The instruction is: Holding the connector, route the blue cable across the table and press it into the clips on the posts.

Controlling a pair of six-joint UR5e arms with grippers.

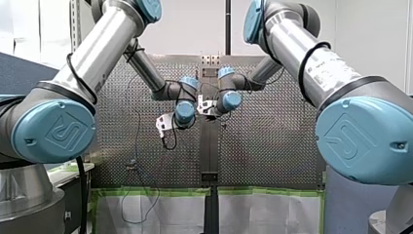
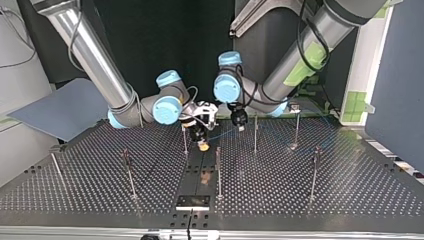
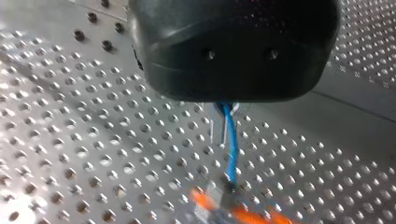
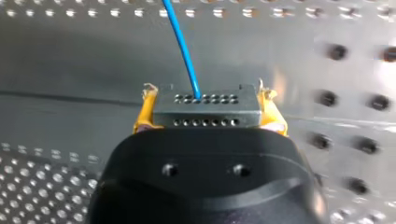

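Closest, my right gripper is closed with yellow pads on the grey connector, over the table middle. Its blue cable seems light and floppy, so I hold the stiff connector. If my left gripper grips it, I cannot tell.

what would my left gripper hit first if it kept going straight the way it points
Probably the connector in my right gripper, just ahead along the blue cable; depth is unclear, and the perforated table lies behind.
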